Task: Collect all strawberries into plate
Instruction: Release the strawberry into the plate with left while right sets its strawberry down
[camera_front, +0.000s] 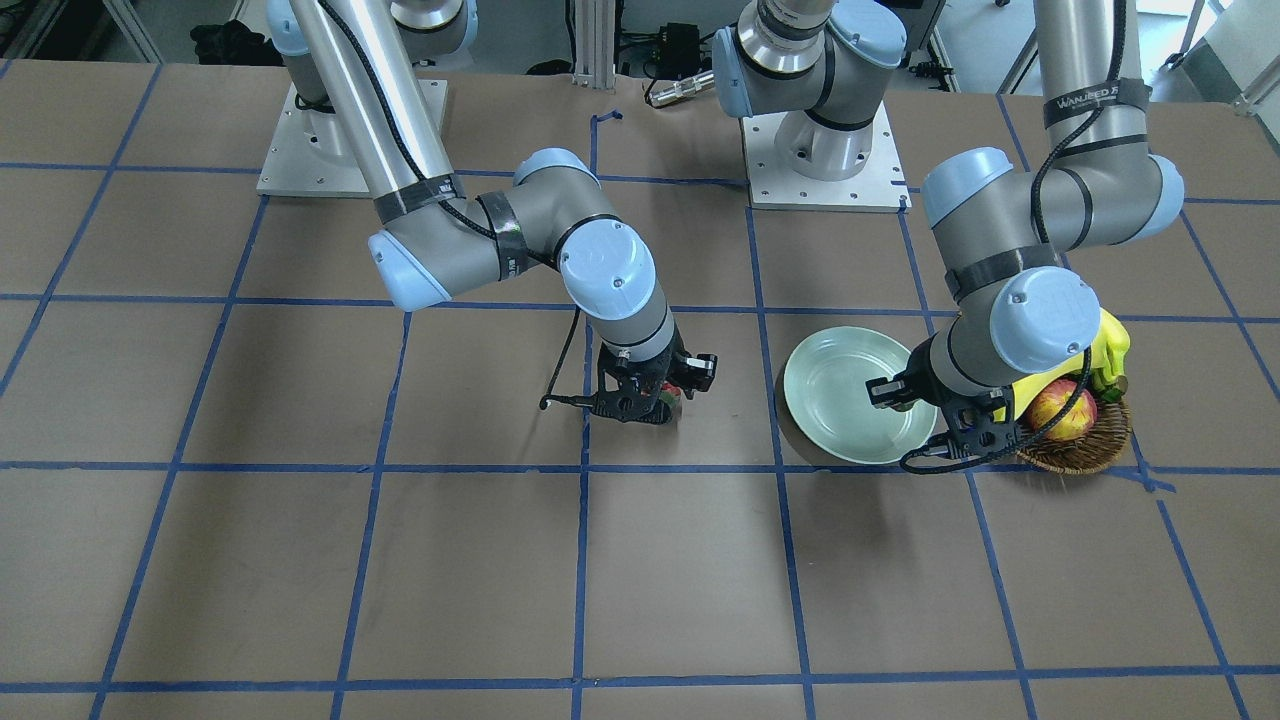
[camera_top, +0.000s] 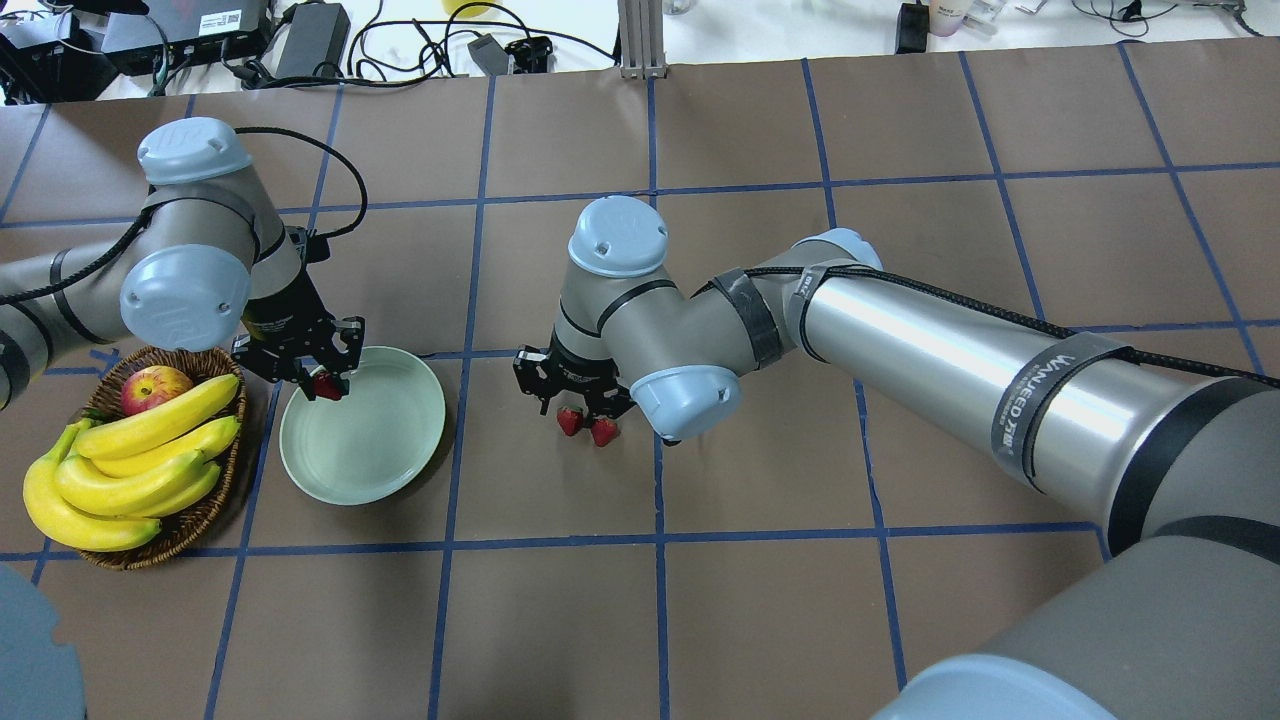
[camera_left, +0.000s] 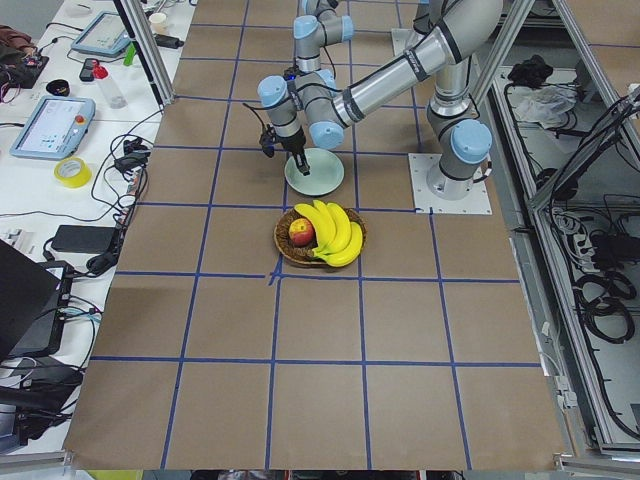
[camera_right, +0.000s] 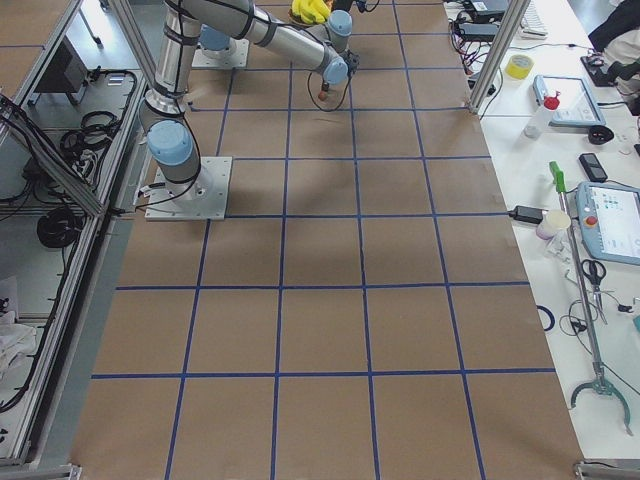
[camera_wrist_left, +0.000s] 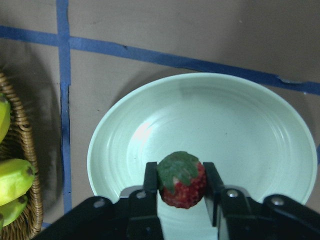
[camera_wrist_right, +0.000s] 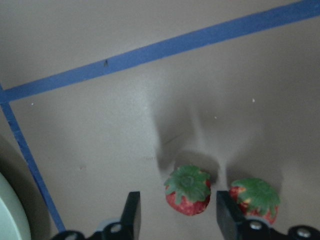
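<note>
The pale mint plate (camera_top: 385, 450) lies on the table next to the basket and also shows in the left wrist view (camera_wrist_left: 215, 120). My left gripper (camera_top: 322, 384) is opening to release one strawberry (camera_wrist_left: 181, 179) over the plate's near-left rim. My right gripper (camera_wrist_right: 178, 212) is open and low over the table to the right of the plate. Its fingers (camera_wrist_right: 131, 210) straddle a second strawberry (camera_wrist_right: 187, 190) that lies on the paper. A third strawberry (camera_wrist_right: 255, 199) lies just outside the other finger. Both also show in the overhead view, the second strawberry (camera_top: 570, 420) and the third strawberry (camera_top: 604, 432).
A brown wicker basket (camera_top: 195, 525) with bananas (camera_top: 140, 450) and a red-yellow apple (camera_top: 155, 388) stands right beside the plate, under the left arm. The brown paper table has blue tape grid lines (camera_top: 657, 520).
</note>
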